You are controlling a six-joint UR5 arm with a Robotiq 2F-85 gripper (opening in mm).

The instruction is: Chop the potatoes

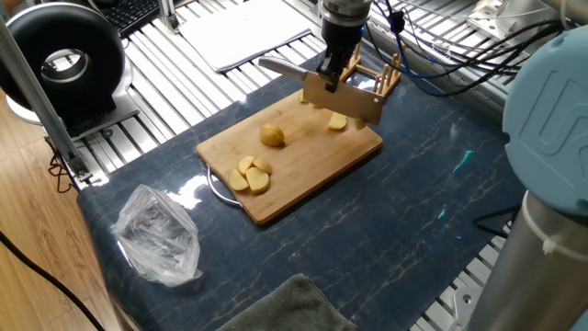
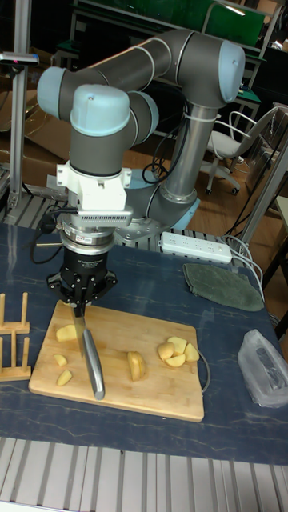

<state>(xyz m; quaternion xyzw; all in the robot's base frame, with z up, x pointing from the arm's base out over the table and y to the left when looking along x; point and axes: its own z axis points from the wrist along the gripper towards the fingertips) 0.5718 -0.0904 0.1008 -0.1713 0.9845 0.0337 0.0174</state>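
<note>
I have the hand (image 2: 80, 302) clamped on the top edge of a cleaver (image 2: 93, 360), blade hanging just above the bamboo cutting board (image 1: 303, 165). The potatoes sit in three groups on that board: small cut bits under and beside the blade at the end nearest the wooden rack (image 1: 381, 78), one rounded half (image 1: 272, 136) near the board's middle, and a cluster of wedges (image 1: 250, 176) toward the end nearest the crumpled plastic bag (image 1: 158, 234). In the tall fixed view I think I see three small pieces by the blade, though the cleaver hides part of them.

I judge these pieces firm but brittle under a blade, light, and wet-slick from peeling, so they will likely skid or roll on bamboo rather than stay put. The rounded half looks least stable; I would want it flat side down and the edge coming straight down through its crown. Nothing pins the pieces, so a slanted cut could kick one off the board onto the tabletop (image 1: 432, 211).
</note>
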